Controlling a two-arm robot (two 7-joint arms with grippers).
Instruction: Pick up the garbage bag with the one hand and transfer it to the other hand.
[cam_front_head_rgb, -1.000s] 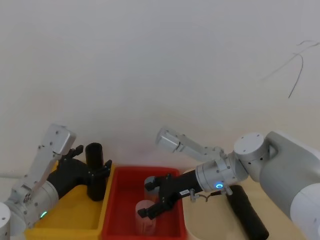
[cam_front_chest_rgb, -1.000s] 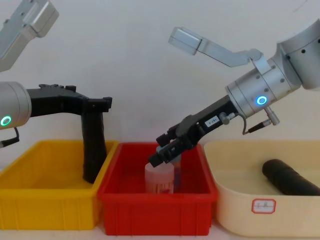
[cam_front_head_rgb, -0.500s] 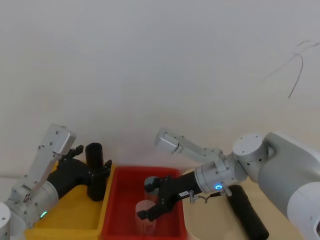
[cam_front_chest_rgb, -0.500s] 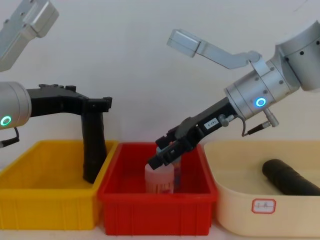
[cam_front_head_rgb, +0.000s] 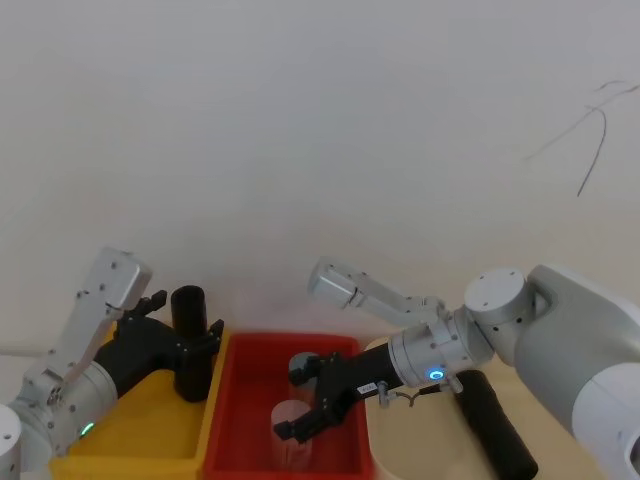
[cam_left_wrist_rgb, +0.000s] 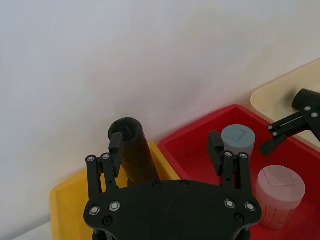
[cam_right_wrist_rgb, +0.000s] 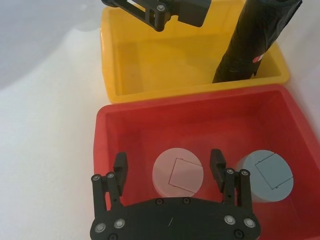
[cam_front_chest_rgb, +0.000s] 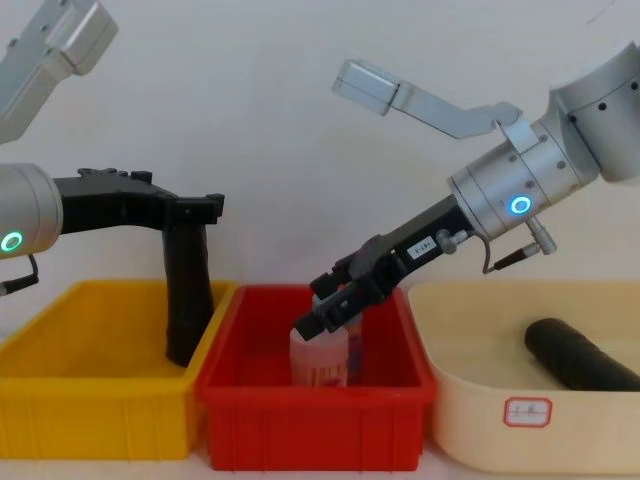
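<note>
Your green-lit left gripper (cam_left_wrist_rgb: 166, 145) sits at the top of the garbage bag roll (cam_front_chest_rgb: 187, 290), which stands slightly tilted in the yellow bin (cam_front_chest_rgb: 100, 410). Its fingers are spread wide, with the roll just beside one of them. The roll carries a small red mark you cannot read. Your blue-lit right gripper (cam_right_wrist_rgb: 168, 161) reaches into the red bin (cam_front_chest_rgb: 310, 425), fingers wide on either side of the pink-lidded cup (cam_right_wrist_rgb: 177, 174), with a grey-lidded cup (cam_right_wrist_rgb: 262, 175) beside it. Its white sticker (cam_front_chest_rgb: 424, 241) is illegible. A second black roll (cam_front_chest_rgb: 580, 355) lies in the cream tub (cam_front_chest_rgb: 590, 430), whose red-bordered label (cam_front_chest_rgb: 527, 411) is unreadable.
</note>
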